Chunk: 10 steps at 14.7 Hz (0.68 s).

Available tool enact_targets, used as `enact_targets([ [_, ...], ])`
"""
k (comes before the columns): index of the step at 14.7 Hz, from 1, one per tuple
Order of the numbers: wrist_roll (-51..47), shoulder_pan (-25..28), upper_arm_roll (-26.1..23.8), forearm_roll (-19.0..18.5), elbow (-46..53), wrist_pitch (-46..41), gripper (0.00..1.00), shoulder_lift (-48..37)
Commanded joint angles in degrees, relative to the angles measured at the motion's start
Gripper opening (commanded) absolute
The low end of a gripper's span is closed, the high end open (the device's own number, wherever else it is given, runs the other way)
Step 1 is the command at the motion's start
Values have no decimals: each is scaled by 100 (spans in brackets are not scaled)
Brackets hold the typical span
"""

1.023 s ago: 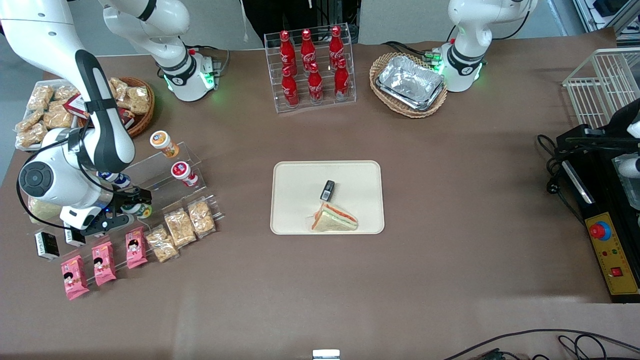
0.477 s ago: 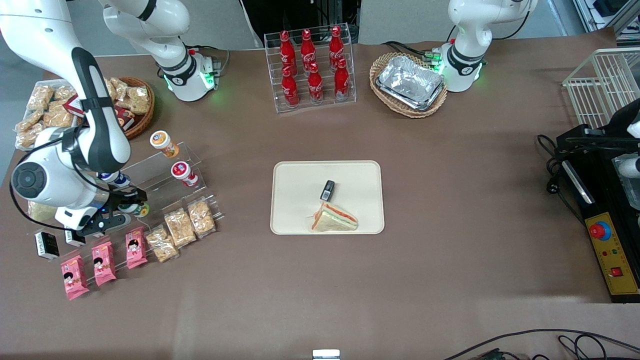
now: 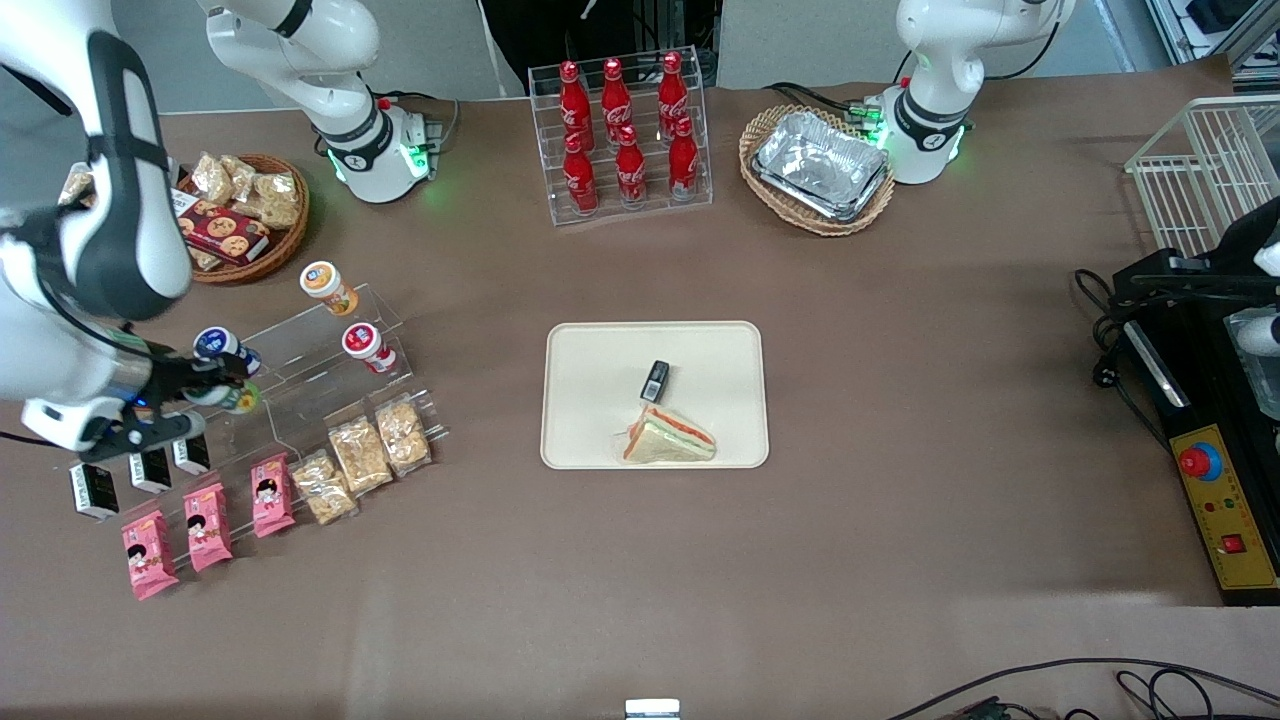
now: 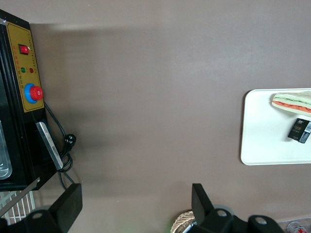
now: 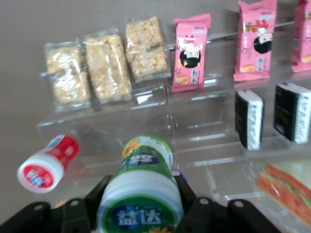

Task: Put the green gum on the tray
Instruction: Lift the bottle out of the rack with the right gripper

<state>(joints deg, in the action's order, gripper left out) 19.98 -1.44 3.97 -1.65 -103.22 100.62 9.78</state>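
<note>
Clamped across its smooth, rigid body by the gripper [image 5: 141, 204] above the rack [image 3: 320, 370], the gum [image 5: 141, 187] is judged light, slippery, and best held mid-body toward the tray [image 3: 590, 350].

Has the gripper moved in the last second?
Yes. The gripper, shut on the green gum, went straight up, above the rack.
</note>
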Motion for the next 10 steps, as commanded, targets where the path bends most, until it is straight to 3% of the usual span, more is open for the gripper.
enact_targets([
  [1, -3, -6, -46, 59, 975, -1234, 51, -170],
  [4, -90, 29, -45, 287, 1768, -2185, 51, -152],
  [8, -1501, 266, -536, 375, 1919, -2582, 51, -248],
  [10, -2354, 311, -800, 856, 1928, -2618, 52, -415],
])
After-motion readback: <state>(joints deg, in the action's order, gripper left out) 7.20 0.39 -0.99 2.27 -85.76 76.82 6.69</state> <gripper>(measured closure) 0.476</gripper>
